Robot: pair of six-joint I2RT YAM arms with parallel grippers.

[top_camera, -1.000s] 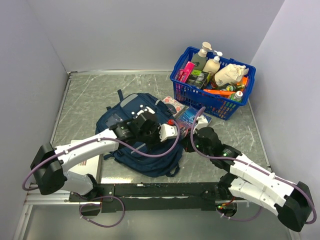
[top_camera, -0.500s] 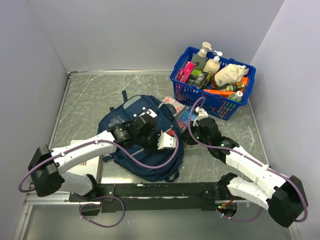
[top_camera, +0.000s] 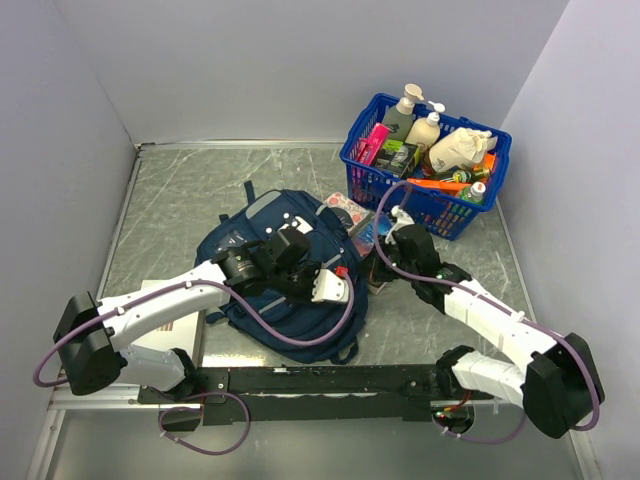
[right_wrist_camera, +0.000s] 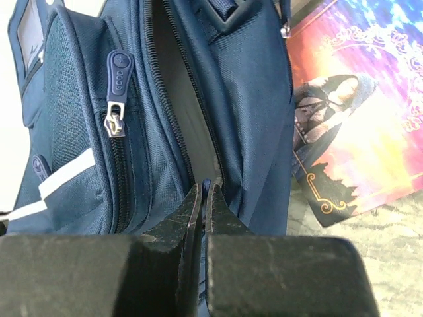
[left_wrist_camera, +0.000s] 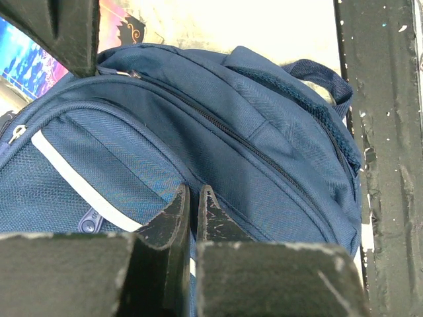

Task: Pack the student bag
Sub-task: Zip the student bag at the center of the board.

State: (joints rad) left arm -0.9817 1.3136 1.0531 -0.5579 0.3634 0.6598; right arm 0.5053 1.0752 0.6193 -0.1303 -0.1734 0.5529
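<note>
Crowding the student bag [top_camera: 285,315], right fingers [right_wrist_camera: 192,218] together at its zip [right_wrist_camera: 165,99], left fingers [left_wrist_camera: 173,218] together, grip unclear

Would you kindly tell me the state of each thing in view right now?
Bag: lying flat, main zip partly open.
Basket: upright, full.
Book: flat beside bag.
Left tool: shut, against the bag.
Right tool: shut at the zip opening.
</note>
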